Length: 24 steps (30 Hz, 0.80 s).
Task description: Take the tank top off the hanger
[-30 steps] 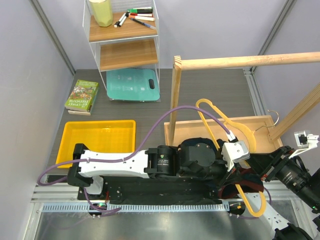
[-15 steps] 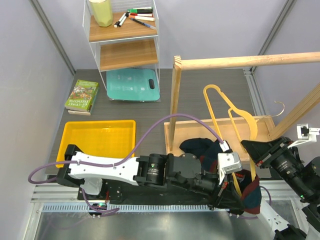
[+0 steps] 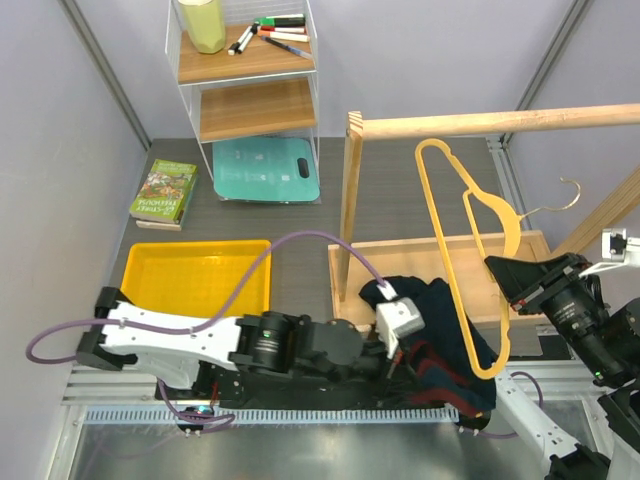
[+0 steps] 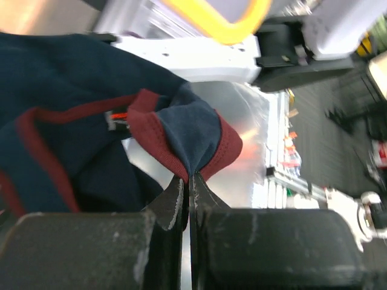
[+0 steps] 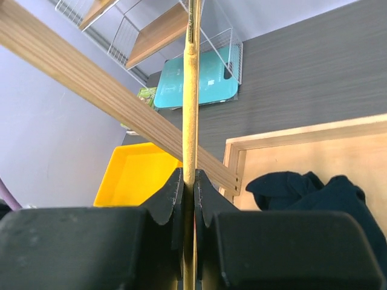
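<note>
- From the top camera, my left pincer (image 3: 398, 352) reaches in from the left, low at the near edge of the worktop (image 3: 400, 180). It is clenched on the tank top (image 3: 450, 325).
- The tank top lies in a dark blue heap, partly on the wooden base (image 3: 440, 255) and partly spilling over the base's near edge. Red trim shows along its folds.
- My right pincer (image 3: 500, 275) comes in from the right and is clamped on the hanger (image 3: 440, 215). The hanger stands tilted, its top corner near the wooden rail (image 3: 480, 122) and its silver hook (image 3: 560, 195) pointing to the right.
- The hanger's lower corner overlaps the heaped cloth. I cannot tell whether it is threaded through the cloth.
- A yellow tray (image 3: 195, 275) sits well to the left.
- From my left wrist camera, the left pincer (image 4: 188, 181) is fully closed on a fold of red-trimmed hem (image 4: 181, 139). The rest of the tank top (image 4: 72, 90) bunches to the left, and a yellow curve of the hanger (image 4: 217, 18) shows at the top.
- From my right wrist camera, the right pincer (image 5: 188, 178) grips the thin edge of the hanger (image 5: 190, 90), which runs straight up the frame.
- The wooden rail (image 5: 91, 84) crosses behind the hanger on a slant.
- The tank top (image 5: 320, 193) lies on the wooden base at lower right, and the yellow tray (image 5: 133, 172) is at the left.
</note>
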Available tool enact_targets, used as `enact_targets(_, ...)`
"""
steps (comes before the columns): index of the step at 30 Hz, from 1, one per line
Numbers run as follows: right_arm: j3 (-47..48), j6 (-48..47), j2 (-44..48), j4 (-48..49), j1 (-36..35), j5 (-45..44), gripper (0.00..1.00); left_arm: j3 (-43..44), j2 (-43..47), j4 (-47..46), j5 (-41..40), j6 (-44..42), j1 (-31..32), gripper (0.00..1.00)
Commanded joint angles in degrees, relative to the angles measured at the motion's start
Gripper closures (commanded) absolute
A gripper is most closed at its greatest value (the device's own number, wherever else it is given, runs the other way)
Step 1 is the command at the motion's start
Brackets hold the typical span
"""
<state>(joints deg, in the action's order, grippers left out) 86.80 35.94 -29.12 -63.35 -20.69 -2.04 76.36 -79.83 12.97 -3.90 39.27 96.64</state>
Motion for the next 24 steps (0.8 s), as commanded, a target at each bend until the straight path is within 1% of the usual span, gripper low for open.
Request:
enact_targets(1,4.3,-8.1,-5.3,3.7,-0.2,6.4,0.99,-2.1,10.5,5.6,-15.9,2.1,-0.1,1.00)
enact_targets(3,5.5,-10.4,-6.7,3.8,-0.3,7.0,0.99,-4.1,12.5,6.4,-17.2,2.5,-0.7,1.00)
enact_targets(4,5.8,-13.1,-7.2,3.9,-0.3,7.1,0.99,-4.6,13.9,6.5,-18.0,2.8,-0.8,1.00)
enact_targets(8,8.0,-16.4,-10.0,4.9,-0.3,4.6,0.99,-6.4,16.1,8.5,-19.7,3.7,-1.0,1.00)
enact_targets(12,11.6,-16.9,-14.2,6.4,-0.3,4.8,0.99,-7.9,18.0,10.3,-20.1,5.3,-1.0,1.00)
enact_targets(16,14.9,-16.9,-16.6,7.6,-0.3,5.0,0.99,-11.0,20.0,9.7,-20.1,7.0,-1.0,1.00)
enact_targets(24,13.1,-15.6,-19.6,9.5,-0.3,2.8,0.99,-11.9,22.2,10.7,-21.0,7.6,-1.0,1.00)
